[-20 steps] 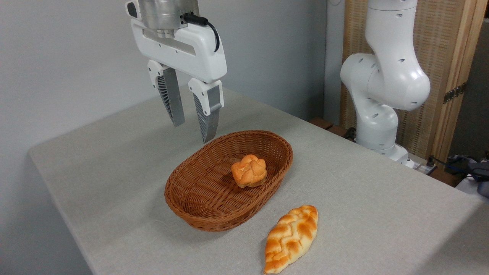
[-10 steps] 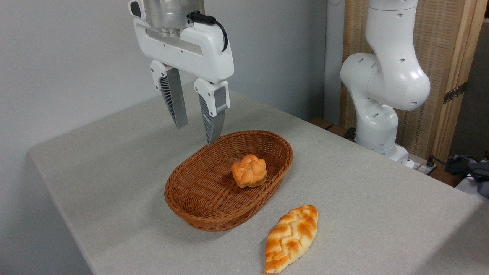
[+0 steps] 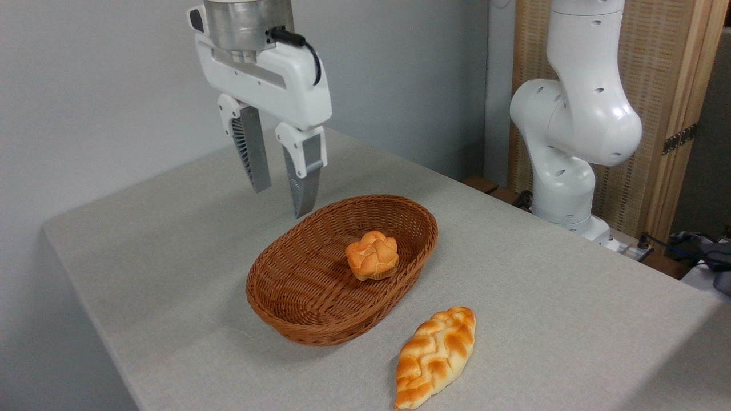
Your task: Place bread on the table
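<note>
While the claw [image 3: 282, 202] hangs in the air above the far rim of the basket [image 3: 297, 319], its two fingers stand fully open and they hold nothing. Compared with half a second ago, the claw has hardly moved; its fingertips are now just beyond the basket rim, not over it. The bread [image 3: 372, 255] lies inside the basket, in the part nearer to the right end, and it has not moved. The basket stays near the middle of the worktop. The braided loaf [image 3: 435, 357] rests on the cloth toward the near edge, just beside the basket but not touching it, the same as before. The arm's white base [image 3: 571, 142] stands behind the right far edge.
</note>
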Motion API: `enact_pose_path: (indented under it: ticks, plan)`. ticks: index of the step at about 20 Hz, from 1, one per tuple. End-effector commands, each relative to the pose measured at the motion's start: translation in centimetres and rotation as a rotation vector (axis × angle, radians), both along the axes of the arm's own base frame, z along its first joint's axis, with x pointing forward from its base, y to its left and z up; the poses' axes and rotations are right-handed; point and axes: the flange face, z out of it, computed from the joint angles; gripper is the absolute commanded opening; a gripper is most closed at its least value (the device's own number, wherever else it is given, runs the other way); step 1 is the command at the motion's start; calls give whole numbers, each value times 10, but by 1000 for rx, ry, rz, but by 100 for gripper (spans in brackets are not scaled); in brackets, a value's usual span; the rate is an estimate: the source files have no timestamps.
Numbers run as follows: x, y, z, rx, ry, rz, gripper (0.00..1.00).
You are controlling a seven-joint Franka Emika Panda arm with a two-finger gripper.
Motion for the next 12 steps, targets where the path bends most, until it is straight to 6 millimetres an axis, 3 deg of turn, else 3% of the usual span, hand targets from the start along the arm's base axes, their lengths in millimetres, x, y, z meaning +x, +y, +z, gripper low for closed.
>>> enact_pose_path:
  ticks: [1,7,12]
  plan:
    - [-34,-19,-16,1,-12,-60,100]
    - [-91,-38,-68,49,64,-199,100]
    - [-99,-37,-108,128,135,-411,100]
